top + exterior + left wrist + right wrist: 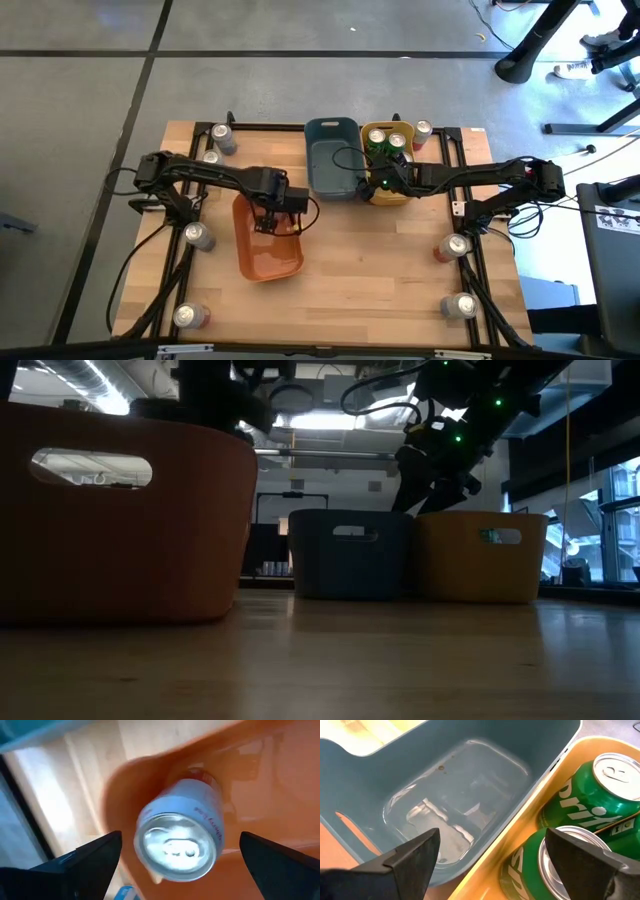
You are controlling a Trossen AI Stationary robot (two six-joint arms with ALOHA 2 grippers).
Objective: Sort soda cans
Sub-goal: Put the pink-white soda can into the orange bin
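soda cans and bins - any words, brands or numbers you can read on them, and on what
"prit": part of a brand name, cut off, on a green can in the yellow bin.
Red lettering on the silver and red can in the orange bin: too blurred to read.
Labels on the cans standing around the table edge: too small to read.
The blue-grey bin shows no text.

Wooden counter (400, 270) bearing orange bin (268, 243), grey-blue bin (331, 156), yellow bin (386, 190), and loose soda cans (459, 305) standing along its edges.
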